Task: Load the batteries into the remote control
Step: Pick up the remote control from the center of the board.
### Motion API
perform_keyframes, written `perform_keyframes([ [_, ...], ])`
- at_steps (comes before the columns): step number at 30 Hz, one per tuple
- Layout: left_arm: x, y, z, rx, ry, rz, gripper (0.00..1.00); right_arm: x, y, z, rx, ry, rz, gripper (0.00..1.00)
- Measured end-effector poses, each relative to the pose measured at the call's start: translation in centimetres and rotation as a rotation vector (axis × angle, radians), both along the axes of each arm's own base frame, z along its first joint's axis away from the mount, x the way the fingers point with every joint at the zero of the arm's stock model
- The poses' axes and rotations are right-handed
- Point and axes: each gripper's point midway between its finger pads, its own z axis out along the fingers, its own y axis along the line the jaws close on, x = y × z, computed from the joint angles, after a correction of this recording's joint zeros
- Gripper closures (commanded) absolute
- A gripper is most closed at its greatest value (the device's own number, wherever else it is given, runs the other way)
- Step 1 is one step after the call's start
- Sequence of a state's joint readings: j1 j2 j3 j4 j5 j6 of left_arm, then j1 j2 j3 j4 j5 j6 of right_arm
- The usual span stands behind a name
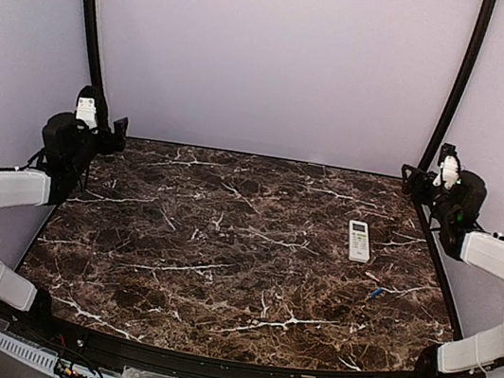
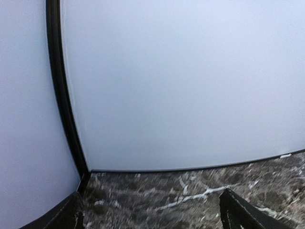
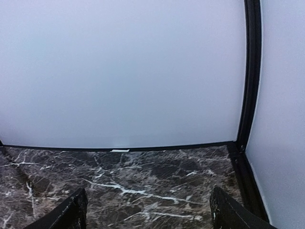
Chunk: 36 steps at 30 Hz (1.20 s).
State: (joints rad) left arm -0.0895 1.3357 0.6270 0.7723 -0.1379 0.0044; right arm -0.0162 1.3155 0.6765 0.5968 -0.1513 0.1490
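Remote (image 1: 359, 241) lies flat on table (image 1: 224, 242). Blue battery (image 1: 376, 291) sits near remote on its near side, slightly right, not touching. Right gripper (image 3: 148, 190) is behind-right of remote, left gripper (image 2: 151, 193) far left of it. Both spread wide, holding nothing.

Top camera high, looking down, wrist cameras low, facing back wall (image 2: 181, 86) (all share the table (image 1: 224, 242))

white remote control (image 1: 359, 241), brown marbled table (image 1: 220, 270)
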Motion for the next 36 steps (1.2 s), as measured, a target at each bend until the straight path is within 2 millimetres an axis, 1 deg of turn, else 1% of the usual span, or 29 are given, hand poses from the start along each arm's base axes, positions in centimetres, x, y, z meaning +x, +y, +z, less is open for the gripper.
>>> perform_keyframes([
  [2, 0.0, -2.0, 5.6, 0.011, -0.083, -0.081, 0.01, 0.7, 2.3, 0.9, 0.038, 0.052, 0.051, 0.16],
  [3, -0.1, -3.2, 8.0, 0.023, -0.114, -0.127, 0.01, 1.1, 3.6, 0.8, 0.048, 0.087, 0.076, 0.16],
  [4, -0.2, -4.7, 10.3, 0.04, -0.139, -0.184, 0.01, 1.6, 5.5, 0.5, 0.051, 0.153, 0.1, 0.16],
  [5, -0.4, -6.2, 12.3, 0.061, -0.158, -0.239, 0.01, 2.0, 6.7, 0.1, 0.051, 0.196, 0.117, 0.15],
  [7, -0.6, -8.8, 15.0, 0.104, -0.172, -0.338, 0.01, 2.9, 9.3, -1.8, 0.035, 0.333, 0.141, 0.09],
  [8, -0.7, -9.9, 15.8, 0.124, -0.171, -0.378, 0.01, 3.3, 10.2, -3.1, 0.024, 0.407, 0.137, 0.04],
  [9, -0.9, -11.0, 16.2, 0.142, -0.165, -0.423, 0.01, 3.6, 10.6, -4.4, 0.008, 0.479, 0.126, 0.02],
  [10, -1.0, -11.8, 16.2, 0.157, -0.152, -0.457, 0.01, 3.7, 10.8, -6.0, -0.01, 0.552, 0.109, 0.02],
  [11, -1.1, -12.4, 15.7, 0.169, -0.13, -0.487, 0.01, 3.5, 10.7, -7.7, -0.033, 0.624, 0.088, 0.01],
  [13, -1.1, -13.2, 13.9, 0.188, -0.074, -0.533, 0.01, 2.7, 10.5, -10.9, -0.082, 0.75, 0.048, 0.02],
  [14, -1.2, -13.7, 12.7, 0.194, -0.044, -0.556, 0.01, 2.0, 10.2, -12.5, -0.112, 0.815, 0.026, 0.01],
  [15, -1.4, -14.1, 10.9, 0.201, -0.006, -0.578, 0.01, 0.9, 9.8, -14.5, -0.148, 0.893, 0.004, 0.01],
  [16, -1.6, -14.4, 9.6, 0.203, 0.019, -0.595, 0.01, 0.2, 9.5, -15.7, -0.171, 0.942, -0.007, 0.01],
  [18, -2.5, -15.3, 5.8, 0.205, 0.092, -0.645, 0.01, -1.4, 9.0, -17.9, -0.207, 1.033, -0.025, 0.02],
  [20, -3.6, -16.2, 2.3, 0.215, 0.164, -0.691, 0.01, -2.7, 8.8, -19.8, -0.225, 1.107, -0.031, 0.02],
  [21, -4.0, -16.5, 1.1, 0.225, 0.191, -0.709, 0.01, -3.3, 8.6, -20.5, -0.229, 1.137, -0.033, 0.03],
  [22, -4.4, -16.8, 0.4, 0.237, 0.208, -0.723, 0.01, -3.8, 8.5, -21.1, -0.232, 1.161, -0.034, 0.05],
  [23, -4.8, -17.3, 0.0, 0.252, 0.218, -0.74, 0.01, -4.3, 8.5, -21.7, -0.23, 1.186, -0.03, 0.06],
  [26, -5.2, -18.1, 0.2, 0.275, 0.205, -0.768, 0.01, -5.1, 8.7, -23.1, -0.217, 1.232, -0.021, 0.16],
  [27, -5.3, -18.3, 0.2, 0.278, 0.203, -0.773, 0.01, -5.1, 8.9, -23.2, -0.208, 1.236, -0.018, 0.18],
  [28, -5.3, -18.4, 0.2, 0.282, 0.201, -0.777, 0.01, -5.0, 9.0, -23.2, -0.202, 1.234, -0.016, 0.24],
  [30, -5.4, -18.4, 0.2, 0.289, 0.198, -0.781, 0.01, -5.0, 9.1, -23.2, -0.198, 1.232, -0.013, 0.41],
  [32, -5.4, -18.5, 0.2, 0.295, 0.194, -0.785, 0.01, -4.9, 9.1, -23.2, -0.195, 1.232, -0.014, 0.56],
  [34, -5.5, -18.5, 0.4, 0.303, 0.189, -0.788, 0.01, -4.8, 9.2, -23.2, -0.189, 1.229, -0.008, 0.65],
  [36, -5.7, -18.7, 0.6, 0.32, 0.178, -0.796, 0.01, -4.8, 9.4, -23.2, -0.185, 1.229, 0.006, 0.72],
])
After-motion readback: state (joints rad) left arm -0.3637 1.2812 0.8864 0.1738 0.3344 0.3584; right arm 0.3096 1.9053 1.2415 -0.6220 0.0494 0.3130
